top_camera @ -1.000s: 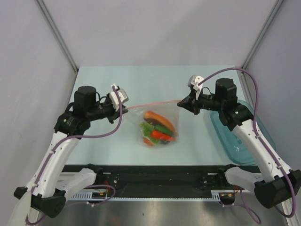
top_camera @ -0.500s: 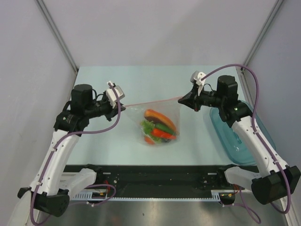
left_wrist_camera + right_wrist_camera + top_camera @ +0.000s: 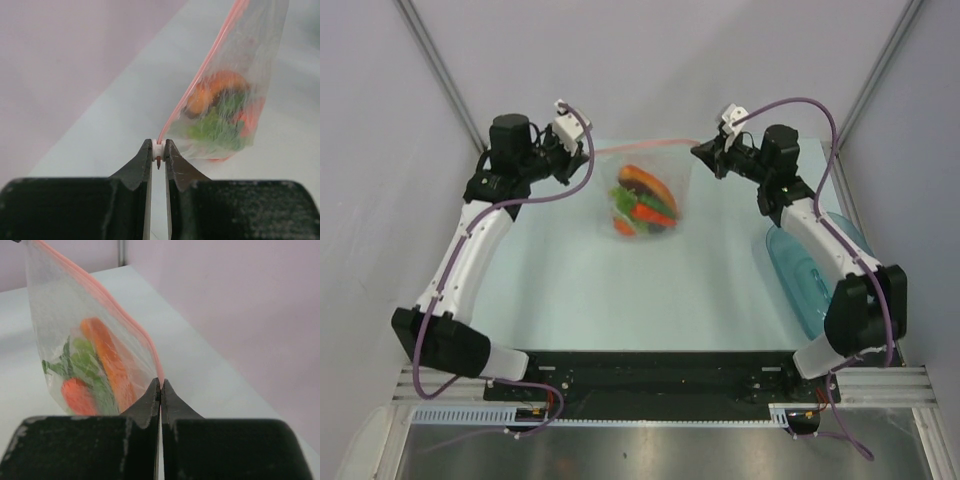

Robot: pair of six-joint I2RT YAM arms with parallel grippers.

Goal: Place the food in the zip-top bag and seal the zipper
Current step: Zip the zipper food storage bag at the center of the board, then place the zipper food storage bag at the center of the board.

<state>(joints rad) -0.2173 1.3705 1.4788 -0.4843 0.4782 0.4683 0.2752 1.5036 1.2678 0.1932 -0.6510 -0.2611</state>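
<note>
From above, the bag [image 3: 665, 180] hangs stretched between the two arms over the far part of the table [image 3: 620, 290], with its zipper [image 3: 645, 146] pulled into a nearly straight line. The left claw [image 3: 590, 152] pinches one end of that strip and the right claw [image 3: 699, 151] pinches the other. The food [image 3: 642, 203] sits bunched in the bottom of the bag. A teal bowl [image 3: 815, 285] lies well apart at the right edge. The main risk, as I judge it, is the pull itself. Both grips are on thin end corners, so any further spreading of the arms could tear the plastic or slip a corner free. The loaded bag would then swing from one claw or drop.

In the left wrist view, the left claw is almost clenched, its tips clamping a small white piece [image 3: 158, 149] at the very end of the zipper. That hold is narrow. With the food's weight hanging below and off to one side, a jerk could work the piece out from between the tips.

In the right wrist view, the right claw is clenched tight on the opposite corner, just where the strip ends. A long bread roll, a green bunch [image 3: 82, 365] and a red fruit [image 3: 77, 392] press against the bag's wall. Near this claw the strip reads as one closed line, but I cannot tell whether it is sealed along its whole length. If a gap remains and the bag tips, small pieces could spill out.
</note>
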